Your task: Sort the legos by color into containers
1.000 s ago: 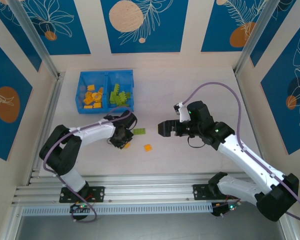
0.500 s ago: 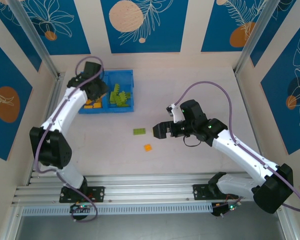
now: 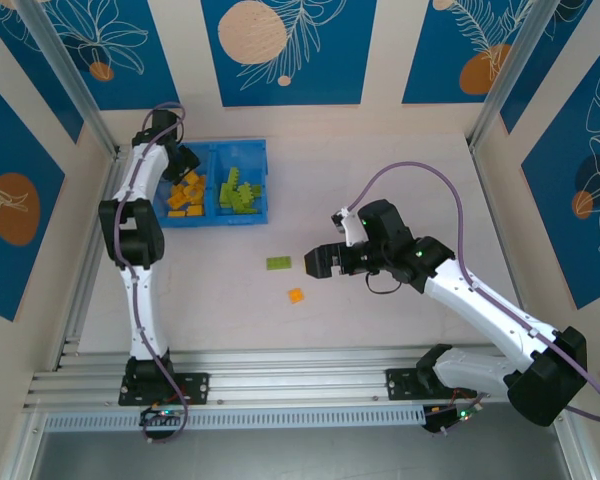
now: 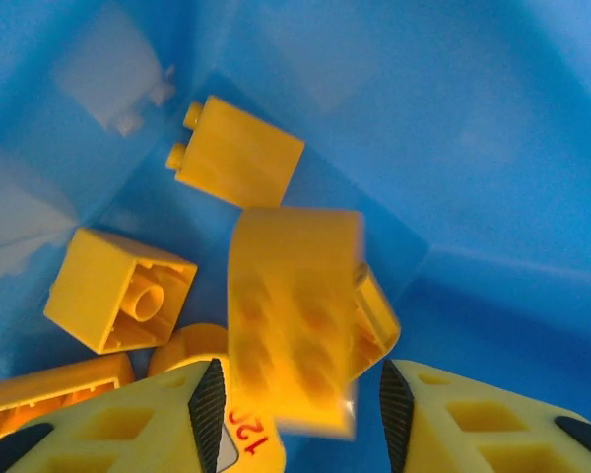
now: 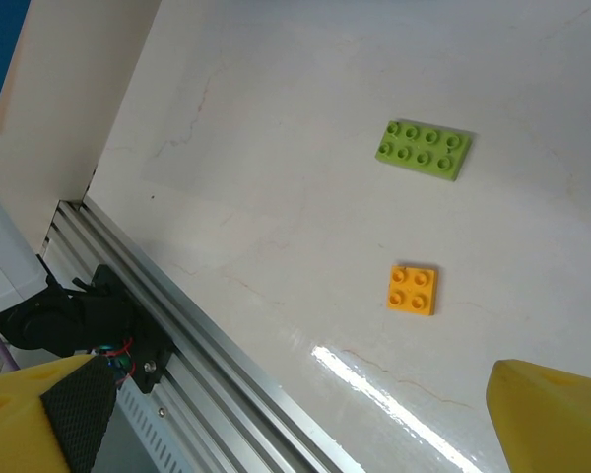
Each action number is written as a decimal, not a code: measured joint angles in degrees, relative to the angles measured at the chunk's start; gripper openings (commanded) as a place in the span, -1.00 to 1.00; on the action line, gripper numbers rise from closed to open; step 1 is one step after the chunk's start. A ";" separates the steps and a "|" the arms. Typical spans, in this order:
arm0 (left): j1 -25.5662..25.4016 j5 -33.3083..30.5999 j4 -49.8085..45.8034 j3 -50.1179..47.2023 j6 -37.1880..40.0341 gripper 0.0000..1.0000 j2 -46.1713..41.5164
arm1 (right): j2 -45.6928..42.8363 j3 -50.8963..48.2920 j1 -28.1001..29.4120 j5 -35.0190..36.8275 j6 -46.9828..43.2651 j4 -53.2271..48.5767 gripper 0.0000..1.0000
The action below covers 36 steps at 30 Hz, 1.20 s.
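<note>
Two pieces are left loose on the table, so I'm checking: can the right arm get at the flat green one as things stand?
Probably yes. The right gripper is right beside the green plate, jaws open and facing it, and nothing lies between them. The small orange piece lies apart, off to the near side.

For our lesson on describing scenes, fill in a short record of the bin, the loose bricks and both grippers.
blue bin: orange-yellow bricks left, lime green bricks right
loose on table: green eight-stud plate; orange four-stud plate
left gripper: open above left compartment, blurred orange-yellow brick between its jaws
right gripper: open, near green plate
</note>
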 measured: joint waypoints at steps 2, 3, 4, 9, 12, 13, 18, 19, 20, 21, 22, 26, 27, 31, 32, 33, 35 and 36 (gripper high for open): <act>-0.17 0.92 1.97 -2.99 -0.02 0.01 -2.56 | 0.00 0.00 0.00 0.79 0.22 -0.11 0.96; -0.31 1.31 2.82 -5.57 -0.22 0.01 -4.72 | 0.00 0.00 0.02 1.14 0.33 -0.13 0.96; -0.50 1.53 4.17 -9.14 -0.52 0.00 -7.67 | 0.02 0.00 0.24 1.66 0.44 -0.11 0.96; -2.45 1.62 11.96 -30.95 -2.19 -0.06 -29.88 | 1.90 0.35 1.88 6.27 0.66 0.17 0.96; -6.43 -0.20 15.04 -41.51 -1.16 -0.07 -45.53 | 5.86 1.55 3.52 9.40 0.24 0.48 0.96; -8.94 -1.46 15.76 -44.54 0.07 -0.08 -51.08 | 7.61 2.08 4.24 10.38 -0.46 0.85 0.96; -19.28 -1.14 18.16 -57.90 10.03 -0.07 -72.76 | 17.31 5.73 6.78 12.41 -7.19 3.15 0.94; -19.54 0.04 17.99 -60.43 12.35 -0.04 -76.17 | 19.82 7.26 7.04 12.46 -9.05 3.10 0.91; -19.54 1.46 17.35 -62.69 14.97 0.01 -79.41 | 22.75 9.14 7.15 12.61 -11.17 3.06 0.90; -19.56 2.82 16.52 -64.13 17.16 0.04 -81.64 | 25.24 10.84 7.19 12.85 -12.81 2.95 0.89; -19.69 4.66 15.41 -65.59 20.09 0.07 -84.24 | 28.37 13.09 7.26 13.16 -15.17 2.82 0.88; -19.69 9.86 9.99 -69.11 29.27 0.24 -91.89 | 40.04 20.59 7.50 15.21 -24.74 2.32 0.82; -19.69 10.71 9.11 -69.72 30.77 0.30 -93.11 | 42.75 22.40 7.50 15.87 -26.69 1.81 0.81; -19.80 13.88 5.46 -71.38 35.47 0.57 -96.04 | 54.10 30.91 7.82 18.23 -34.14 -1.20 0.78; -19.80 14.10 5.09 -71.54 36.09 0.63 -95.80 | 56.19 32.37 7.96 18.60 -35.54 -1.84 0.76; -19.80 14.05 4.72 -71.65 36.54 0.67 -95.41 | 57.75 33.48 8.11 18.82 -36.72 -2.69 0.72; -19.80 13.60 4.11 -72.00 36.96 0.72 -94.71 | 59.01 35.71 8.41 19.98 -38.82 -4.50 0.48; -19.80 13.55 4.07 -72.22 36.98 0.74 -94.66 | 59.23 36.54 8.48 19.76 -39.65 -4.96 0.36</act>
